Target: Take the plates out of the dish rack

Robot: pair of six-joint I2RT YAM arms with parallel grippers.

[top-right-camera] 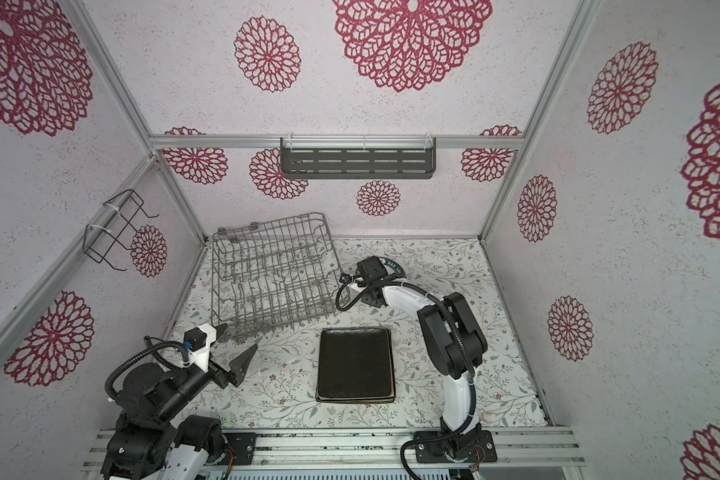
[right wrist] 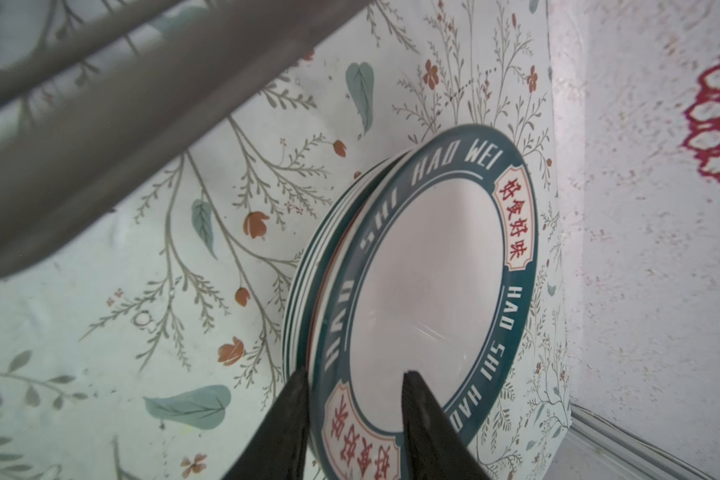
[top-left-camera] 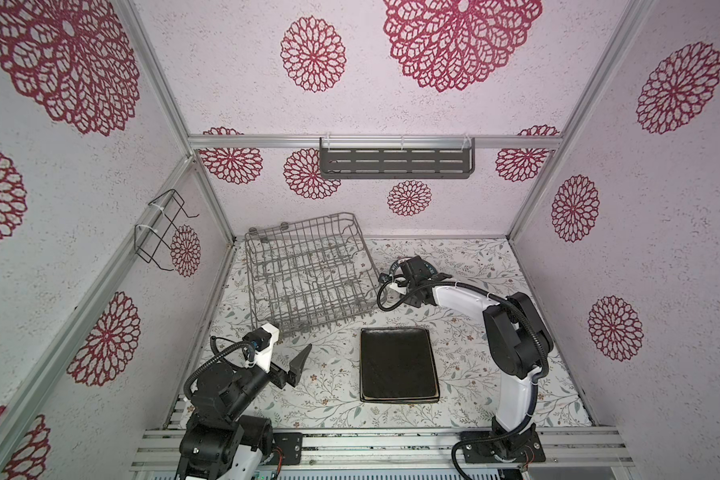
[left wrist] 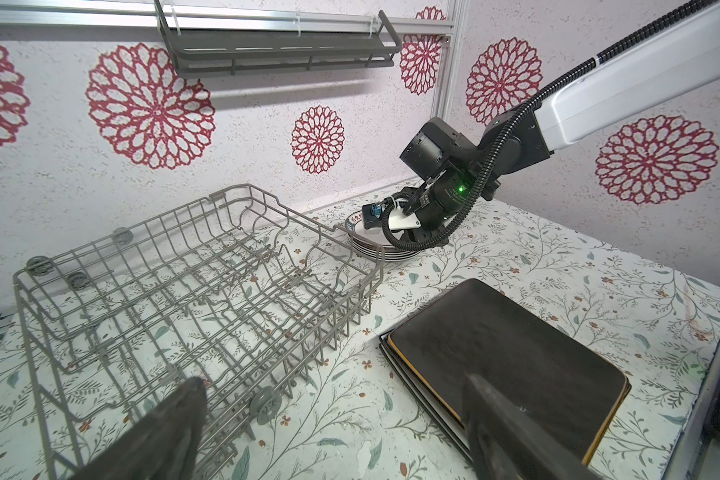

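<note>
Two nesting piles by shape: rectangular plates (top-left-camera: 398, 363) near, round plates (right wrist: 433, 282) far; rack (top-left-camera: 308, 272) empty; right claw (right wrist: 354, 374) slack astride top rim; left claw (top-right-camera: 239, 338) gapes.

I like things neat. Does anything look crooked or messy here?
The rack sits crooked, turned against the table edges. The top round plate seems to lie a bit off the stack below it. Nothing looks spilled or broken.
</note>
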